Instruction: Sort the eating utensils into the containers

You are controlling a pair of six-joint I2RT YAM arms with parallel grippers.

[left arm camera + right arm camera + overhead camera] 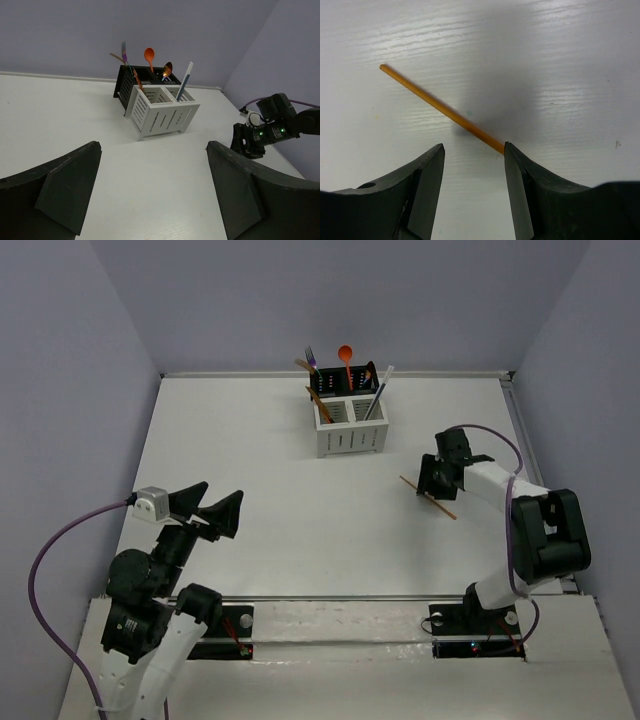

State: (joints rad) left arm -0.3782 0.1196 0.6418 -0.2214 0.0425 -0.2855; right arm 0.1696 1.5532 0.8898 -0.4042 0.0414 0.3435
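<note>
An orange chopstick lies flat on the white table, right of centre. My right gripper hangs just over its near part, jaws open. The stick runs diagonally and disappears under the right finger; nothing is gripped. The containers, white holders in front and black ones behind, stand at the back middle. In them stand an orange spoon, a dark fork, another orange stick and a pale utensil. My left gripper is open, raised at the near left.
Purple cables loop from both arms. Grey walls close in the table on three sides, and a raised rail runs along the near edge. The right arm's body shows at the right of the left wrist view.
</note>
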